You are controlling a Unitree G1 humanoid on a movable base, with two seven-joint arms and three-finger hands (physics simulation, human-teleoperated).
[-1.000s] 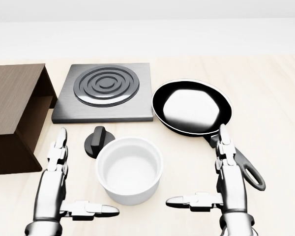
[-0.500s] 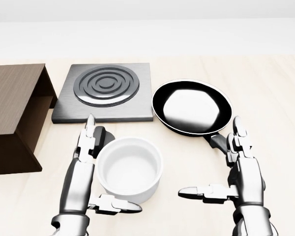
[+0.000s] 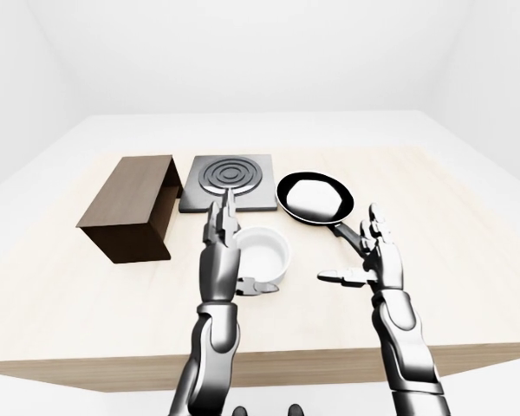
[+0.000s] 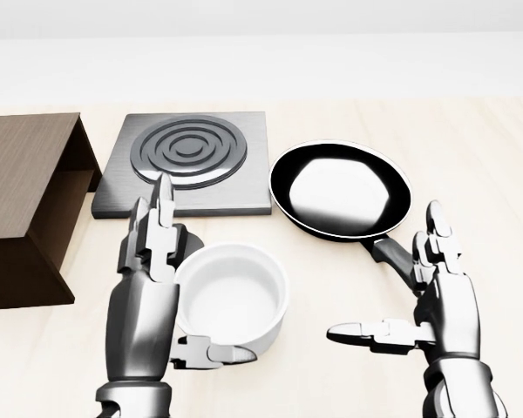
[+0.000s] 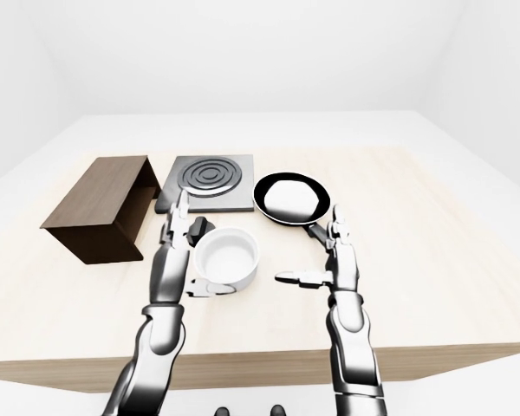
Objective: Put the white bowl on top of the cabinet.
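Left hand (image 4: 161, 287): 3 fingers spread and straight, thumb hooking under the near side of the round white glossy bowl (image 4: 231, 296); palm standing just beside its left wall, apparently touching, not clenching.

Right hand (image 4: 431, 305): fingers released, thumb pointing toward the bowl, well apart from it on the right — drifting away from it to the right.

Bowl is sitting on the pale wooden tabletop (image 4: 488, 174), between the hands.

Dark brown wooden box cabinet (image 3: 130, 204), flat-topped, is lying at left.

Grey metal hotplate with concentric rings (image 4: 187, 161) and black shiny frying pan (image 4: 340, 187) are sitting beyond; small black knob (image 5: 198, 227) beside the left fingers.
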